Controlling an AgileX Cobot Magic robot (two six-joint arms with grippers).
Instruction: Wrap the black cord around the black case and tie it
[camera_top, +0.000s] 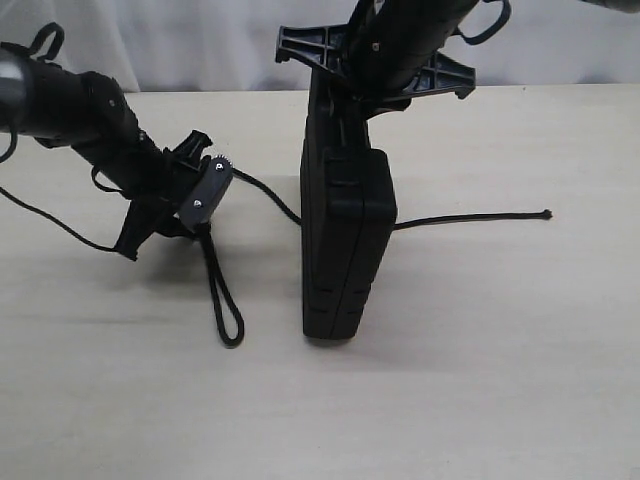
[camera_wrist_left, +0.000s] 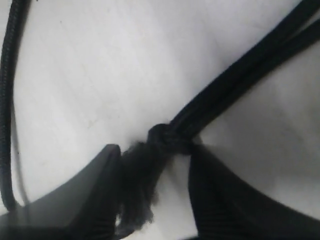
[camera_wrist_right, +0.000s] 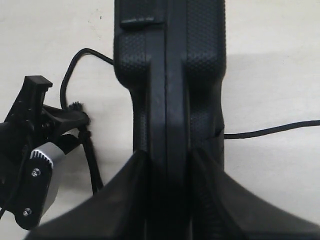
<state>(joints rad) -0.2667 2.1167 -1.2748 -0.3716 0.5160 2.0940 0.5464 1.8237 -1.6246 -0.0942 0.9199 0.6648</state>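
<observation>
Case: I see the black case (camera_top: 345, 240) standing upright on a narrow edge, mid-table (camera_top: 500, 380).
Right claw: the right gripper (camera_wrist_right: 168, 155) grips from above, one finger on each face, clamped on the case.
Left claw: the left gripper (camera_wrist_left: 155, 151) sits low, left of the case, jaws apart, with the frayed knot (camera_wrist_left: 162, 136) between the tips.
Cord: the black cord (camera_top: 470, 219) meets the case's left side and shows again on its right. Its knotted tip (camera_top: 545, 214) lies on the table, and a doubled loop (camera_top: 225, 300) lies below my left claw.
</observation>
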